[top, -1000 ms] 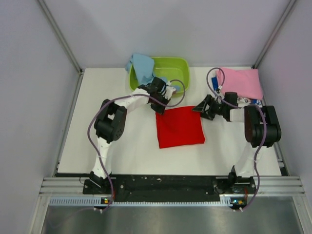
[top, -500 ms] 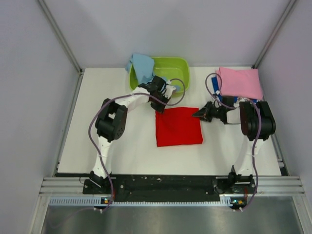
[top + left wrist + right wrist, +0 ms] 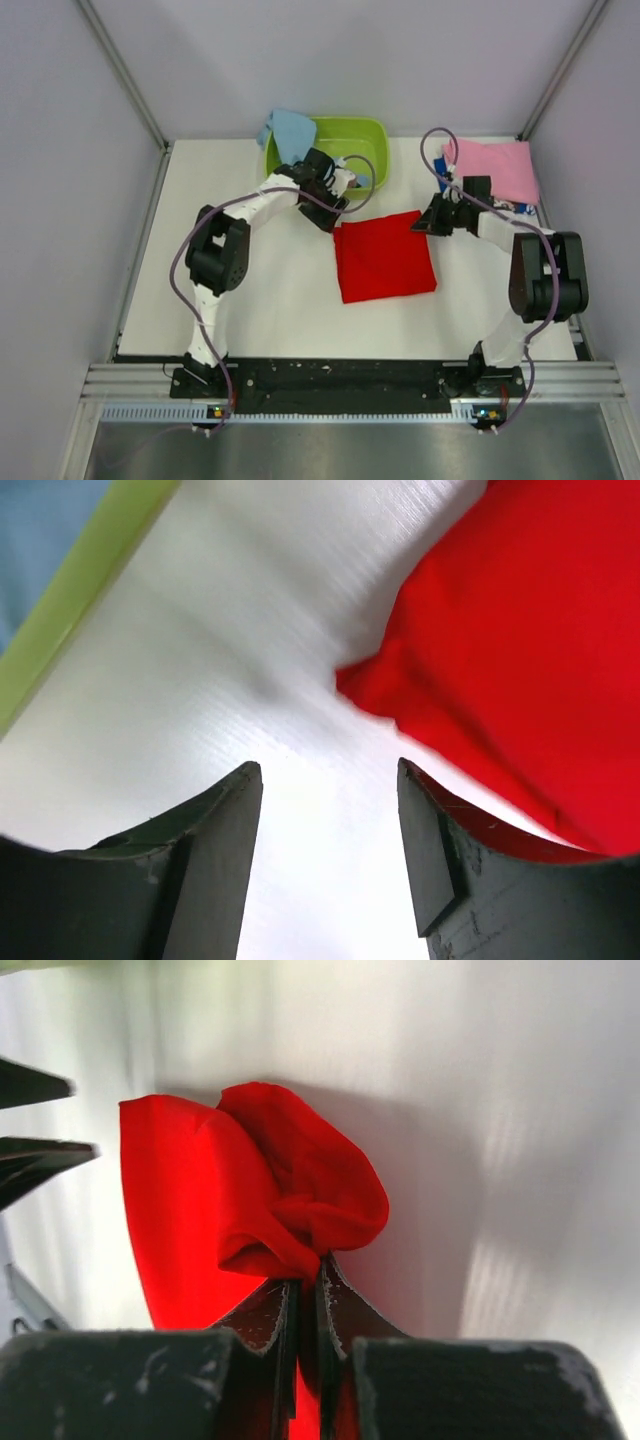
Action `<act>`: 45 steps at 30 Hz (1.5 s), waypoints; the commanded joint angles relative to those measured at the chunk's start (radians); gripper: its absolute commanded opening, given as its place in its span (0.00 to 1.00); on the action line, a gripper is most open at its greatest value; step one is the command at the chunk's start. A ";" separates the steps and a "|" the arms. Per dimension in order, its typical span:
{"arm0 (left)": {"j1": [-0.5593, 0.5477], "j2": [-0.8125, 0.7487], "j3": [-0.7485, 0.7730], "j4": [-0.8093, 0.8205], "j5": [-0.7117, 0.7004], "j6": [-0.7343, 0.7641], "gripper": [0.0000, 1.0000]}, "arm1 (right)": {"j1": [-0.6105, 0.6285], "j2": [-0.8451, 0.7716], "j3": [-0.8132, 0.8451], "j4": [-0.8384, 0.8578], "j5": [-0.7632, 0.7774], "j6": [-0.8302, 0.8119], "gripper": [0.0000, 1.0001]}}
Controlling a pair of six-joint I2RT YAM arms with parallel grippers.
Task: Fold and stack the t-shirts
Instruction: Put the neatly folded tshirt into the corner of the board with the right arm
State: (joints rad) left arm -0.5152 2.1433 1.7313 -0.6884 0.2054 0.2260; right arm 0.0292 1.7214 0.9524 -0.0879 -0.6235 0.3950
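Observation:
A folded bright red t-shirt (image 3: 385, 258) lies mid-table, slightly askew. My right gripper (image 3: 424, 224) is shut on its far right corner; in the right wrist view the red cloth (image 3: 210, 1190) bunches up just ahead of the closed jaws (image 3: 310, 1272). My left gripper (image 3: 333, 216) stands open at the shirt's far left corner, holding nothing. The left wrist view has bare table between its fingers (image 3: 328, 770) and the red corner (image 3: 520, 650) just ahead to the right. A folded pink t-shirt (image 3: 495, 168) lies at the back right. A light blue t-shirt (image 3: 290, 132) hangs over the basin's left rim.
The lime green basin (image 3: 355, 135) stands at the back centre, just behind my left wrist; its rim (image 3: 80, 610) runs along the left of the left wrist view. Some blue and white cloth (image 3: 518, 208) peeks out beside the pink shirt. White walls enclose the table.
My right gripper closed on the red shirt's corner and dragged it right and back, turning the shirt. My left gripper opened by the other corner.

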 commanded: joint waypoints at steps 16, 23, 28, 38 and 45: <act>0.055 -0.365 -0.131 -0.091 -0.118 0.173 0.68 | -0.026 -0.051 0.325 -0.342 0.396 -0.252 0.00; 0.081 -0.405 -0.150 -0.118 -0.130 0.191 0.71 | -0.025 -0.011 0.486 -0.352 0.527 -0.272 0.00; 0.087 -0.465 -0.211 -0.114 -0.132 0.211 0.75 | -0.025 0.090 0.632 -0.368 0.570 -0.306 0.00; 0.126 -0.522 -0.271 -0.111 -0.178 0.225 0.76 | -0.026 0.243 0.896 -0.392 0.682 -0.332 0.00; 0.133 -0.527 -0.269 -0.111 -0.196 0.234 0.76 | -0.025 0.308 1.104 -0.452 0.761 -0.473 0.00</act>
State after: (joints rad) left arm -0.3862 1.6581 1.4639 -0.8101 0.0265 0.4480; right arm 0.0101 2.0285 1.9194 -0.5499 0.0570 0.0219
